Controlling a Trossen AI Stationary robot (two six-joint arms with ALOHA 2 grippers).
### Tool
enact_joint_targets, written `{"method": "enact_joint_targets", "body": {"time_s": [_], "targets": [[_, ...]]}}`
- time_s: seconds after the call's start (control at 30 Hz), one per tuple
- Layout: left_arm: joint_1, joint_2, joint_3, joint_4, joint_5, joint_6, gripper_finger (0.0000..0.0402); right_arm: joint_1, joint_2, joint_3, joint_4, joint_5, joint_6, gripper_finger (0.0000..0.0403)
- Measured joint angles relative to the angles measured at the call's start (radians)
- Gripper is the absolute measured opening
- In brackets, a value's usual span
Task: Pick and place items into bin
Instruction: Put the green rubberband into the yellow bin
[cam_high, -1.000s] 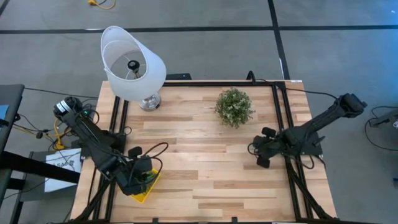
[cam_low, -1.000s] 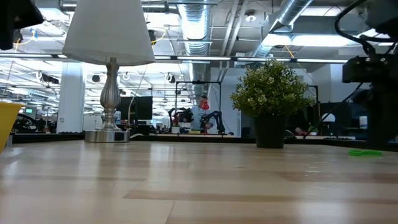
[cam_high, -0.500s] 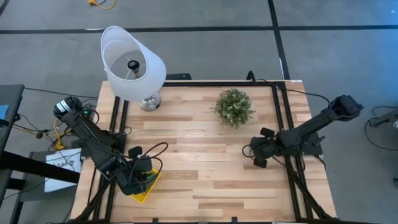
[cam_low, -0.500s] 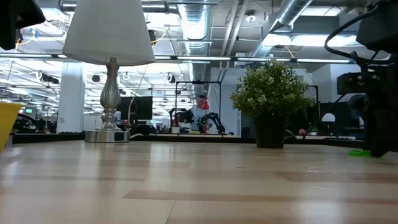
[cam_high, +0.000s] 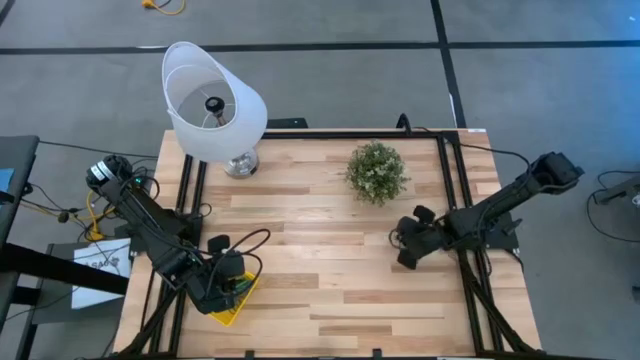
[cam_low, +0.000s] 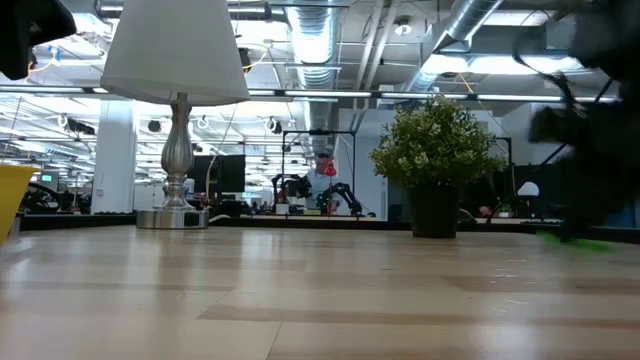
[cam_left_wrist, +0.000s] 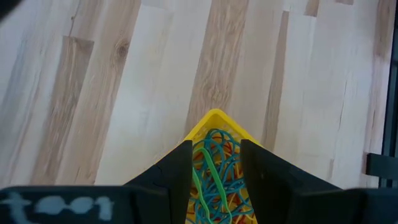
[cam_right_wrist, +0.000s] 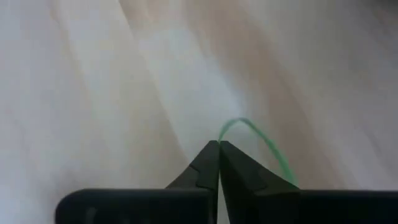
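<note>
Carrying one green loop (cam_right_wrist: 261, 140) toward the bin (cam_high: 233, 300).
Right gripper (cam_right_wrist: 219, 147) clamped on it (left gripper (cam_left_wrist: 215, 152) parted over bin); next, crossing leftward.

Pale wood-plank table (cam_high: 330, 260), smooth; glossy yellow plastic bin (cam_left_wrist: 214, 118).

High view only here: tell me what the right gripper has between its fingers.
Observer: The right wrist view shows the right gripper shut on a thin green loop that arcs out past its fingers.
Operator: Report where the bin is.
Observer: The yellow bin sits at the table's near-left corner, mostly under the left gripper.
Operator: Say what is in it.
Observer: The left wrist view shows a tangle of green, orange and blue loops in the bin, between that gripper's open fingers.
</note>
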Motion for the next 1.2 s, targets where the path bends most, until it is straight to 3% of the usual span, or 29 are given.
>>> {"method": "enact_joint_targets", "body": {"time_s": [0.1,0.17,0.3,0.4,0.53,0.7,0.83,1.0,1.2], "targets": [[0.0,0.0,0.0,0.004,-0.006,0.018,0.0123,0.018,-0.014,0.003,0.216,0.057,0.007,0.0004],[0.0,0.0,0.0,0.006,-0.014,0.036,0.0123,0.03,-0.003,0.003,0.451,0.091,-0.043,0.0003],[0.0,-0.002,0.0,0.006,-0.081,0.075,0.0123,0.049,0.095,0.01,1.026,0.118,-0.281,0.0001],[0.0,-0.01,0.0,0.003,-0.159,0.098,0.0123,0.044,0.242,0.097,1.225,0.118,-0.438,0.0001],[0.001,-0.039,0.0,-0.003,-0.279,0.098,0.0123,0.023,0.48,0.33,1.192,0.099,-0.545,0.0001],[0.002,-0.088,0.0,-0.025,-0.469,0.06,0.0123,0.007,0.761,0.699,1.165,-0.012,-0.719,0.0],[0.005,-0.118,0.0,-0.031,-0.603,0.035,0.0123,-0.015,0.944,0.999,1.018,-0.1,-0.805,0.0],[0.004,-0.135,0.0,-0.036,-0.688,0.071,0.0123,-0.056,1.169,1.366,0.91,-0.266,-0.813,0.0],[0.004,-0.135,0.0,-0.039,-0.728,0.081,0.0123,-0.095,1.392,1.73,0.639,-0.277,-0.815,0.0]]}}
